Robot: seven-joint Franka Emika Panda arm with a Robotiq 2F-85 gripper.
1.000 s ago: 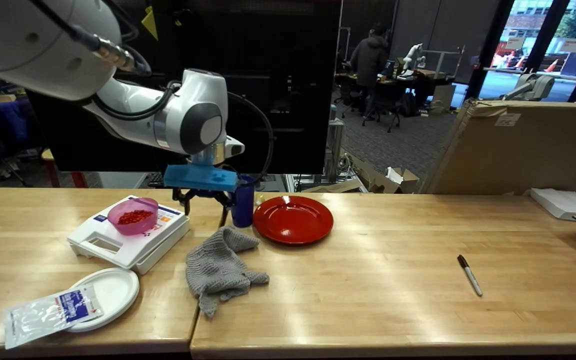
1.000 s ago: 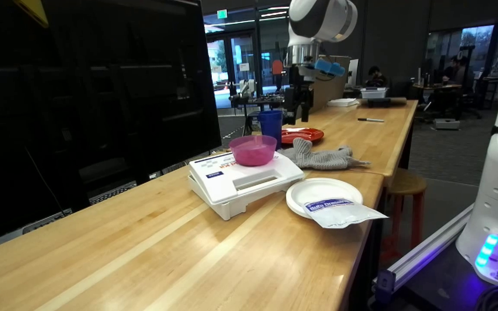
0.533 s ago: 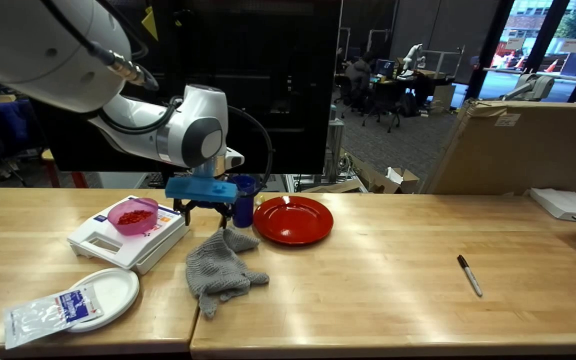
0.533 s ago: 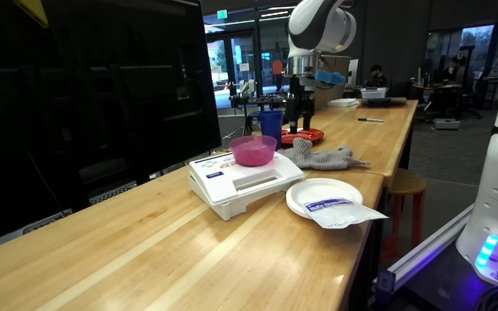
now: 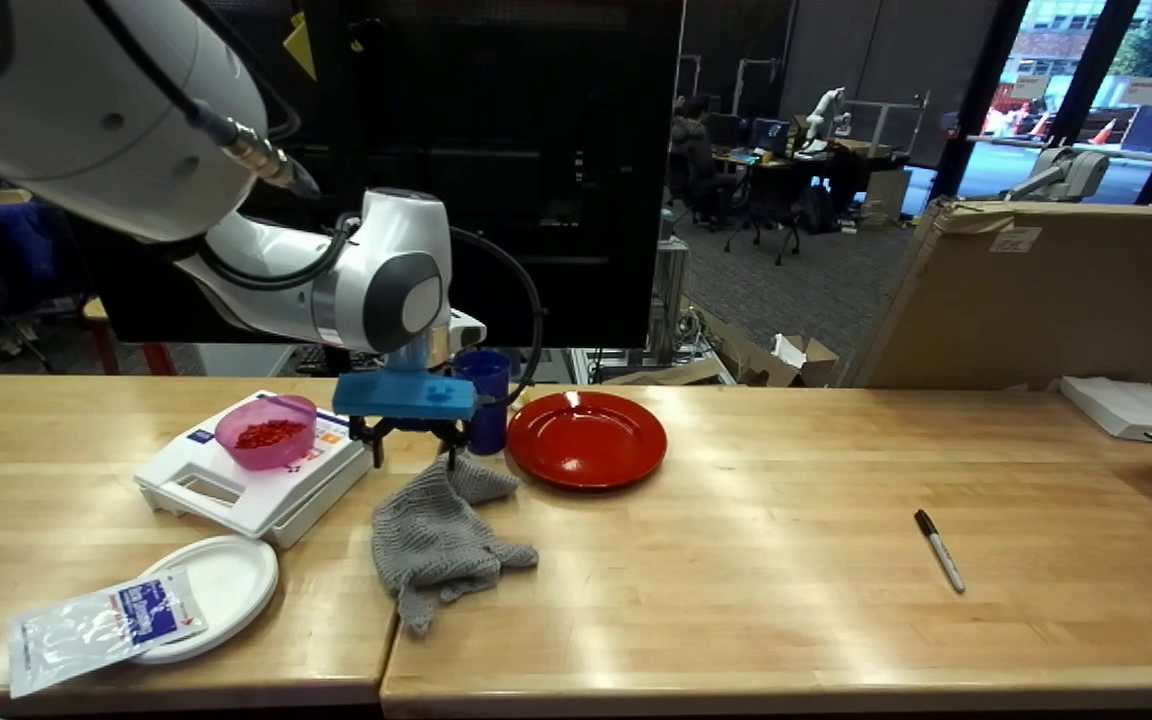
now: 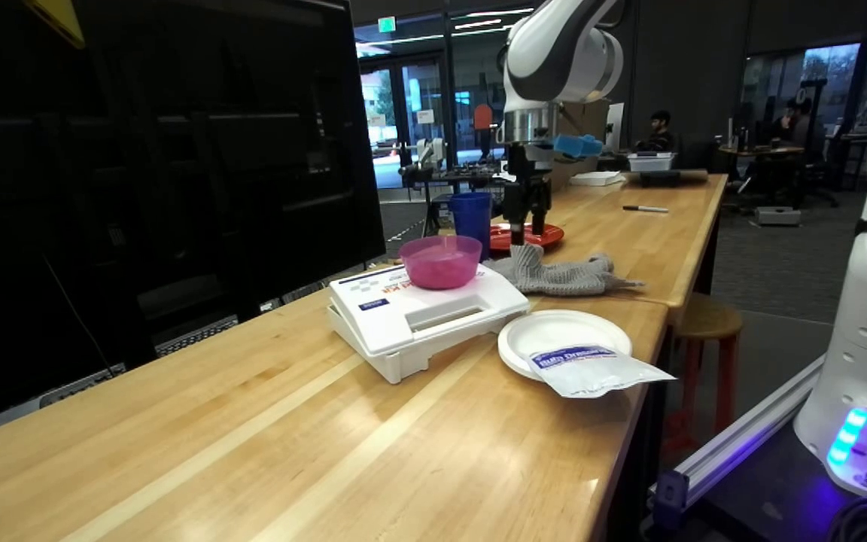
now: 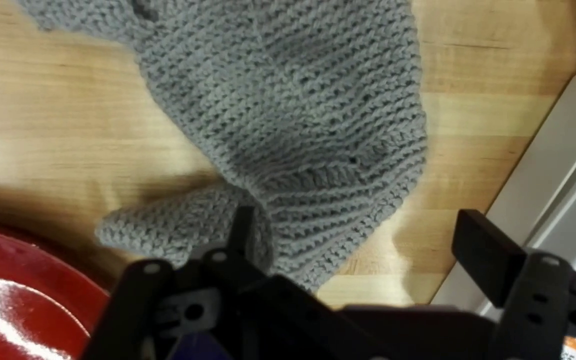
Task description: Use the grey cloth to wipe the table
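Two wooden tabletops (image 5: 736,610) | one grey cloth (image 5: 431,540) | one gripper (image 5: 415,463) — spread wide, holding nothing

Cloth (image 5: 441,545) on table (image 5: 736,590), beside the case (image 6: 388,327)

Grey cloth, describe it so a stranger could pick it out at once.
In an exterior view, a wooden table bears a white case and a red plate. The grey cloth lies between them, slightly lower in the picture. It is rumpled and knitted, while both neighbours are smooth.
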